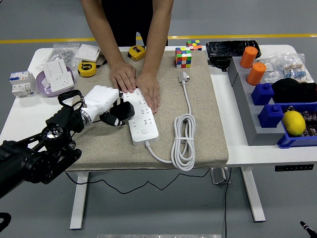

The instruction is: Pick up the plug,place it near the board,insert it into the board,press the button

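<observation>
A white power strip (142,119) lies on the beige mat (198,124), its white cable (183,144) coiled to the right and ending in a white plug (183,77). My left hand (106,103), white with dark fingers, is shut on a black plug (125,110) held at the strip's left edge, touching or just over its sockets. A person at the far side presses both hands (136,82) on the strip's far end. My right hand is out of view.
Yellow tape measures (87,69), white sockets (58,74) and a breaker (20,83) sit at the back left. A colour cube (183,57) stands on the back of the mat. Grey shelving with orange cylinders (252,64), blue bins (277,116) and a lemon (293,122) fills the right.
</observation>
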Motion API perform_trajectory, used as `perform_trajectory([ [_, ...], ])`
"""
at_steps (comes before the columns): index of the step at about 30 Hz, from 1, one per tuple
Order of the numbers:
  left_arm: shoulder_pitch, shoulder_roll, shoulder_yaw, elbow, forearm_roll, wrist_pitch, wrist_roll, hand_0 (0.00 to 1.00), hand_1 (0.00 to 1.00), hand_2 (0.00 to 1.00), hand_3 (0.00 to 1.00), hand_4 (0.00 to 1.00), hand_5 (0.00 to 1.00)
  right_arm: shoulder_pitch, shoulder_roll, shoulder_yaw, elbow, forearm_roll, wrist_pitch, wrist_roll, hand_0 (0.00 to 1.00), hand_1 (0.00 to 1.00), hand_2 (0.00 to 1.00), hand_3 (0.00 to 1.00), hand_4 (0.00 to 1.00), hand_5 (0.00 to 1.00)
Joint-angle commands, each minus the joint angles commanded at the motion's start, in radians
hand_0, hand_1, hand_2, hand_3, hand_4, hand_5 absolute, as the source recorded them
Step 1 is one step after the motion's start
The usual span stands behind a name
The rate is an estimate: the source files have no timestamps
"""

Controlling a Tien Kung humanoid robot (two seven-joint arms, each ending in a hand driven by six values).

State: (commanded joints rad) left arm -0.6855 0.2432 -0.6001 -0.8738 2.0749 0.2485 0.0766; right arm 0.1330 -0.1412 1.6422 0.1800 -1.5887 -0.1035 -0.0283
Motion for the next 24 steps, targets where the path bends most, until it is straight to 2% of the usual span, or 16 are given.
perform_trajectory([
  [11,-0.011,0.004,0.018,-0.001,0.001,-0.006,0.0,0.311,0.38,0.333,0.395,0.836,0.126,0.004,0.0,0.003,0.0,0.003,-0.001,0.002,0.998,0.835,0.751,0.79,0.998,0.831],
  [12,-0.011,0.005,0.019,-0.002,0.0,-0.007,0.0,0.329,0.42,0.41,0.463,0.846,0.125,0.004,0.0,0.003,0.0,0.003,-0.002,0.003,0.998,0.835,0.752,0.79,0.998,0.832],
  [18,-0.013,0.015,0.016,-0.016,-0.007,-0.032,0.001,0.329,0.42,0.41,0.463,0.846,0.125,0.004,-0.001,0.007,0.0,0.005,-0.001,0.003,0.998,0.835,0.752,0.79,0.998,0.832],
  [19,-0.014,0.016,0.015,-0.016,-0.006,-0.039,0.002,0.554,0.642,0.588,0.572,0.998,0.247,0.004,0.0,0.007,0.0,0.005,-0.001,0.003,0.998,0.835,0.752,0.79,0.998,0.835],
  [24,-0.015,0.02,0.015,-0.017,-0.006,-0.069,0.009,0.554,0.642,0.588,0.572,0.998,0.247,0.005,0.0,0.007,0.0,0.01,0.0,0.006,0.998,0.835,0.752,0.79,0.998,0.835],
])
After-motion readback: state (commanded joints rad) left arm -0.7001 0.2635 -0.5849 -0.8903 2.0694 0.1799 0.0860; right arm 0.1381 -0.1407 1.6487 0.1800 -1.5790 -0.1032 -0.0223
